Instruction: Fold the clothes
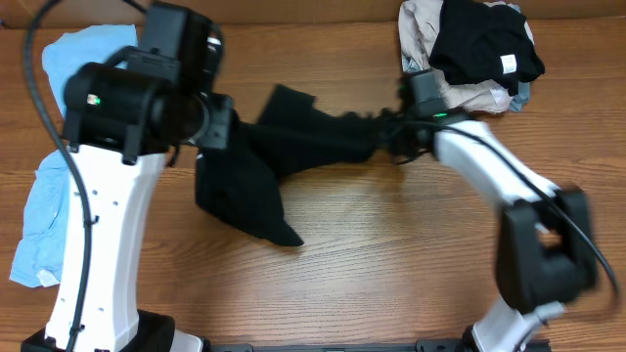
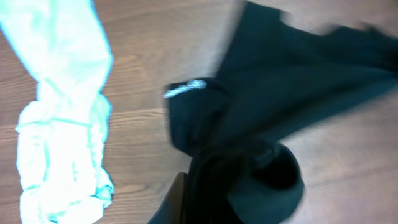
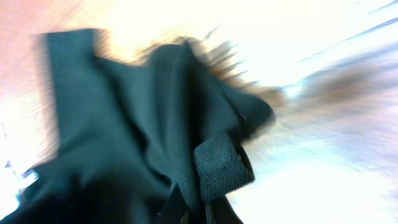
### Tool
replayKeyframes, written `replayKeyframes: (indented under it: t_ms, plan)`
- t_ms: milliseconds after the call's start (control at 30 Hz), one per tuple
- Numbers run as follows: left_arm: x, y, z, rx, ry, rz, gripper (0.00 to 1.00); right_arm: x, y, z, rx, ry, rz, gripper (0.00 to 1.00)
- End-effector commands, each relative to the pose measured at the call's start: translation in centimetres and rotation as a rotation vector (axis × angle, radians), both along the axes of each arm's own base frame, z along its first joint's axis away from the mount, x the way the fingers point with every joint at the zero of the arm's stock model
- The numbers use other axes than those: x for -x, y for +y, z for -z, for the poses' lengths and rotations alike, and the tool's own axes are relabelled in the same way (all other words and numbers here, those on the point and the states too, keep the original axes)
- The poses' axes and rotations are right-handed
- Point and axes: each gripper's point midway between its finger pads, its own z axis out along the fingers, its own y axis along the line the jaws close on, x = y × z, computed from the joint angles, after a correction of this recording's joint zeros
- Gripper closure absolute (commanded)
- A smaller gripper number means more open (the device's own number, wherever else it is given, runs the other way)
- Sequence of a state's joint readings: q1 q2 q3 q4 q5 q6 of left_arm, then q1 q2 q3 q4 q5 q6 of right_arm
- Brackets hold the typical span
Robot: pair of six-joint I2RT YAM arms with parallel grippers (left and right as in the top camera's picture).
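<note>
A large black shirt [image 1: 284,147] hangs stretched between my two grippers above the wooden table, its lower part drooping to the table [image 1: 256,215]. My left gripper [image 1: 217,125] is shut on the shirt's left end; in the left wrist view the black shirt [image 2: 280,87] bunches over the jaws [image 2: 205,199]. My right gripper [image 1: 391,132] is shut on the shirt's right end; the right wrist view, blurred, shows the black shirt [image 3: 137,137] gathered in its fingers [image 3: 199,205]. A light blue tee [image 1: 44,196] lies at the left; it also shows in the left wrist view [image 2: 62,112].
A pile of beige and black folded pieces [image 1: 469,44] sits at the back right corner. Bare wooden tabletop [image 1: 391,254] lies in front of the shirt. A black cable [image 1: 39,98] loops over the left side.
</note>
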State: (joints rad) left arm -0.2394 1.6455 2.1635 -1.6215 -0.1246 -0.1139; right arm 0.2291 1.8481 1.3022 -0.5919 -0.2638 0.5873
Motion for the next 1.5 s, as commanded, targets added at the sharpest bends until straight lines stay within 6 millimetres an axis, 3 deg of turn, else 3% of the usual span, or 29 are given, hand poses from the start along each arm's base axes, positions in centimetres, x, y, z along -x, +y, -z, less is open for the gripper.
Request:
replayKeyframes:
  t_ms: [0,100,233,367,500,633,767,833,967,1133,1333,1467]
  plan:
    - [-1.2,5.3,-2.3,-0.073,-0.104,-0.179,0.96,0.6,-3.5,-8.4,0.026,-0.169,-0.040,0.96]
    - [-1.6,8.1,-2.6,-0.076,-0.125,-0.260,0.96,4.0,-5.6,-11.6,0.033,-0.164,-0.029,0.96]
    - [-1.5,9.6,-2.6,-0.064,-0.121,-0.305,0.96,8.6,-6.6,-13.3,0.049,-0.100,-0.020,0.96]
    - [-1.8,8.1,-1.8,0.000,-0.091,-0.233,0.96,13.2,-6.9,-12.7,0.066,0.045,-0.025,0.96]
    - [-2.0,7.1,-0.1,0.043,-0.031,-0.203,0.96,16.1,-7.4,-11.3,0.086,0.176,-0.027,0.96]
    - [-1.9,6.3,2.4,0.075,0.052,-0.185,0.96,16.2,-7.9,-10.4,0.117,0.189,-0.016,0.95]
    - [-1.9,6.2,5.5,0.071,0.129,-0.186,0.96,15.6,-7.9,-9.1,0.116,0.179,-0.016,0.85]
    - [-2.0,6.2,7.6,0.067,0.169,-0.187,0.96,15.8,-7.9,-7.4,0.118,0.199,-0.017,0.78]
    - [-2.2,6.2,9.3,0.066,0.192,-0.188,0.96,16.6,-8.0,-5.0,0.122,0.242,-0.019,0.77]
    - [-2.6,5.5,9.9,0.097,0.188,-0.163,0.96,16.3,-7.7,-3.0,0.113,0.223,-0.024,0.70]
    - [-3.3,4.7,9.7,0.141,0.164,-0.136,0.96,14.6,-4.6,-1.8,0.043,0.129,-0.145,0.49]
    - [-3.5,4.5,9.6,0.151,0.154,-0.131,0.96,13.4,-2.2,-0.4,0.027,0.110,-0.209,0.46]
